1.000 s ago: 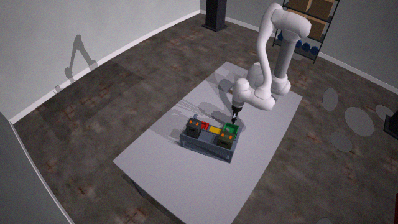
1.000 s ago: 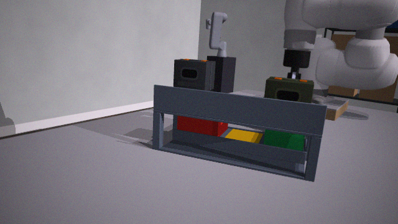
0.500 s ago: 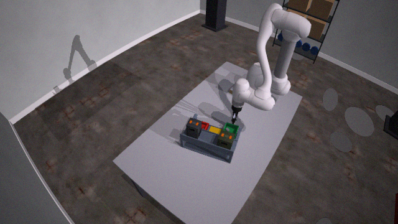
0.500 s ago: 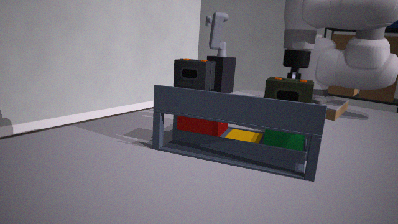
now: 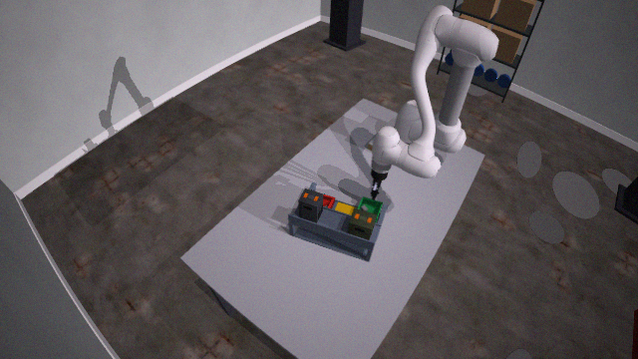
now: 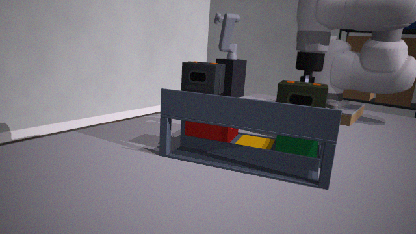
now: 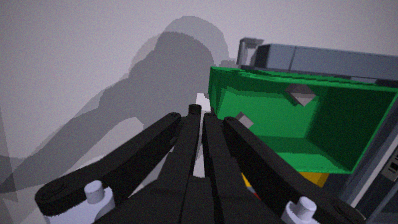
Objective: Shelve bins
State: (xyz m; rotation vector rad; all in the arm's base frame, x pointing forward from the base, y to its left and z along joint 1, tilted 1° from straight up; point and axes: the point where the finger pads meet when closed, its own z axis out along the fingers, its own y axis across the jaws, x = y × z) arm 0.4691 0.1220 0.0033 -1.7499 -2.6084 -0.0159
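While the gripper [image 5: 375,191] [image 6: 307,78] [image 7: 202,102] points down with its fingers together and nothing between them, the green bin [image 5: 370,207] [image 6: 296,145] [image 7: 280,120] sits just beside its fingertips, on the shelf [image 5: 331,234] [image 6: 250,107] [image 7: 345,60], with small grey parts inside; next along, farther from the gripper, lies the yellow mark [image 5: 344,208] [image 6: 255,142] [image 7: 315,178]; beyond that, farthest from the gripper, is the red bin [image 5: 328,201] [image 6: 208,130]; a dark olive case [image 5: 362,223] [image 6: 302,93] stands on top, past the green bin from the gripper.

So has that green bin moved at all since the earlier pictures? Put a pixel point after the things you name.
No, not that I can see: in the top view the green bin [image 5: 377,213] [image 6: 296,145] [image 7: 280,117] sits at the same end of the grey shelf [image 5: 333,239] [image 6: 250,105], beside the yellow mark [image 5: 344,208] [image 6: 254,142].
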